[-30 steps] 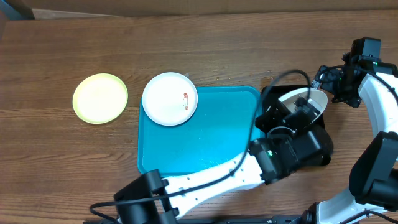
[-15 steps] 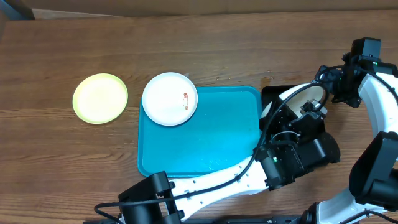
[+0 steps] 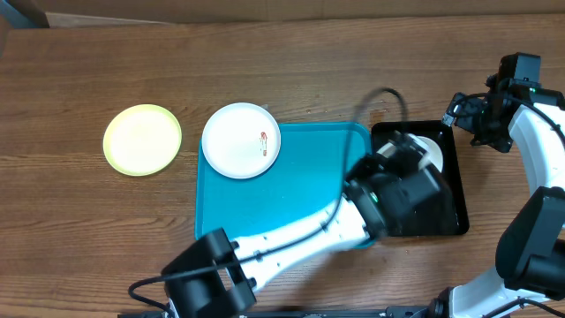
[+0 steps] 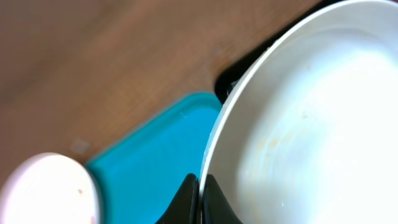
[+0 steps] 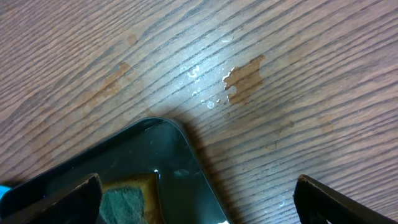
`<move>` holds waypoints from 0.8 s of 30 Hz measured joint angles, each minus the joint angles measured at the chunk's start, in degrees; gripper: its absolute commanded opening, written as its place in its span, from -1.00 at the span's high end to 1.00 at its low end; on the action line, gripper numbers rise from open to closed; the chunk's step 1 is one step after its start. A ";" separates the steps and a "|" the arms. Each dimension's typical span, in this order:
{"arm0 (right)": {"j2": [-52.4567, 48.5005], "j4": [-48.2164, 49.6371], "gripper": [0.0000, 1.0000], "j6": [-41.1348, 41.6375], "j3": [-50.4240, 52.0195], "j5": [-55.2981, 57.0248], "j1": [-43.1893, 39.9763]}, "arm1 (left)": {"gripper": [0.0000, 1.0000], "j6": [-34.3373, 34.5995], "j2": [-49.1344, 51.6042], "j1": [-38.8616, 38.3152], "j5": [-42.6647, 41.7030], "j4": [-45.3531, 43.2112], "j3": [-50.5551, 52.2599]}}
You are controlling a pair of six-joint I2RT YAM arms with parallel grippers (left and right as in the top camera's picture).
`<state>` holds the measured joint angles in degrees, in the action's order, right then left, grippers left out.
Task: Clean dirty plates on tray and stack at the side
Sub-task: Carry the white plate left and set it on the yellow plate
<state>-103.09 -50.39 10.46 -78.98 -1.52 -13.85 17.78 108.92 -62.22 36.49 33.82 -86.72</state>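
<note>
1. Left gripper (image 4: 200, 198), jaws pinched on the rim of a white plate (image 4: 298, 118), holds it over the black tray (image 3: 455, 181), at 3 o'clock of the turquoise tray (image 3: 265, 212) (likely to set it down farther left)
2. Right gripper (image 5: 199, 208), fingers spread wide and empty, hovers by the black tray's 1 o'clock corner, near the sponge (image 5: 124, 202)
3. Smeared white plate (image 3: 241, 140) overhangs the turquoise tray's 11 o'clock corner; yellow-green plate (image 3: 142, 140) lies on the table (image 3: 309, 71) at 9 o'clock, with open room around it for stacking
</note>
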 measured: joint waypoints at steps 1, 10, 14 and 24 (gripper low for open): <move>0.00 0.00 -1.00 0.02 0.00 0.00 0.00 | 0.92 1.14 -0.02 1.64 -3.06 0.57 0.00; 0.00 -0.04 -1.00 0.04 0.00 -0.02 0.00 | 0.92 6.40 -0.35 29.16 -39.19 5.09 -0.07; 0.00 -0.02 -1.00 0.00 0.00 -0.02 0.00 | 0.92 7.10 -0.39 44.02 -49.00 10.34 -0.17; 0.00 -0.02 -1.00 0.02 0.00 -0.02 0.00 | 0.92 7.17 -0.50 75.34 -56.26 22.16 -0.24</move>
<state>-103.09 -50.41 10.48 -78.98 -1.54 -13.85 24.95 108.42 13.13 -19.77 55.99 -86.96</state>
